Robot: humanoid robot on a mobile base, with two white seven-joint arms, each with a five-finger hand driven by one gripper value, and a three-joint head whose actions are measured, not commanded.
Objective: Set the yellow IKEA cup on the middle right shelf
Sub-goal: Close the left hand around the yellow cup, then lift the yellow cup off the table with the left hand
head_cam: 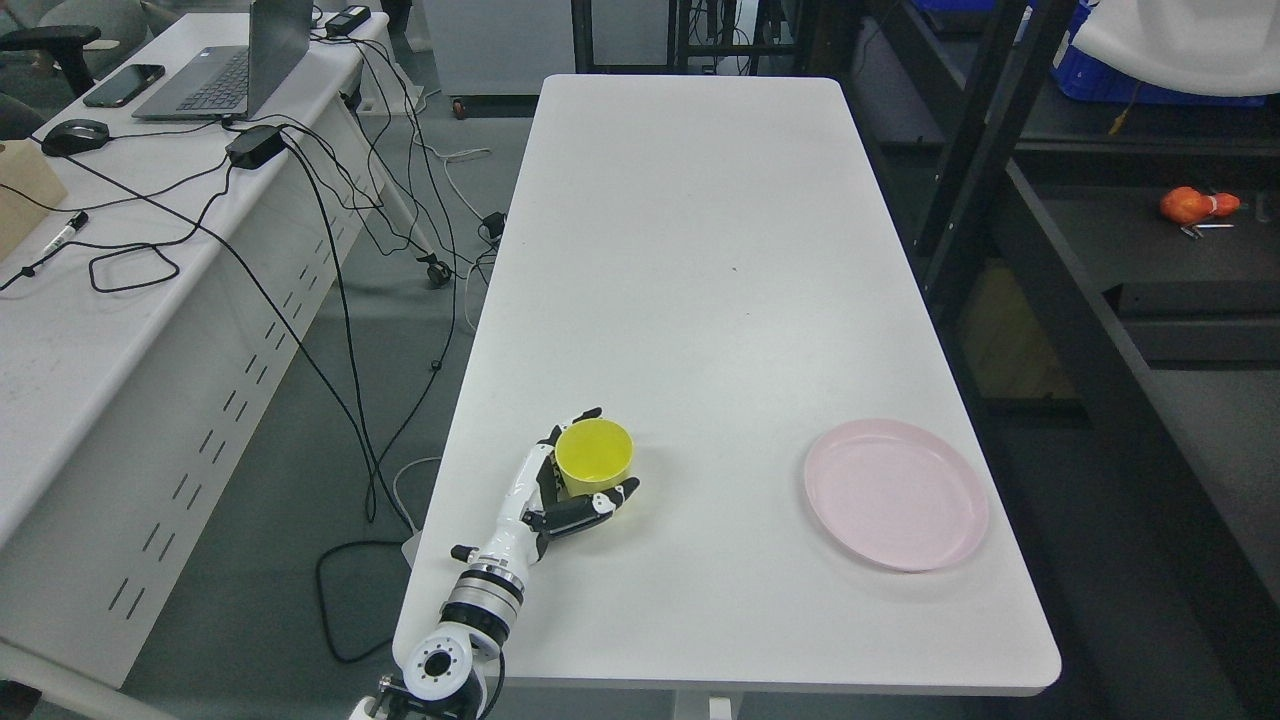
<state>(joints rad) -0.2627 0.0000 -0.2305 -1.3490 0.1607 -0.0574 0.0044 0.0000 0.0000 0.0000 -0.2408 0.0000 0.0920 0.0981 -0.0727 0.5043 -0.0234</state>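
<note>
A yellow cup stands upright on the white table, near its front left corner. My left hand is wrapped around the cup: black-tipped fingers curl behind it at the upper left and the thumb crosses in front of it at the lower right. The arm comes up from the bottom edge, left of the middle. The dark shelf unit stands along the table's right side. My right hand is out of view.
A pink plate lies at the table's front right. An orange object rests on a shelf at the right. To the left stands a second desk with a laptop, a mouse, a phone and trailing cables.
</note>
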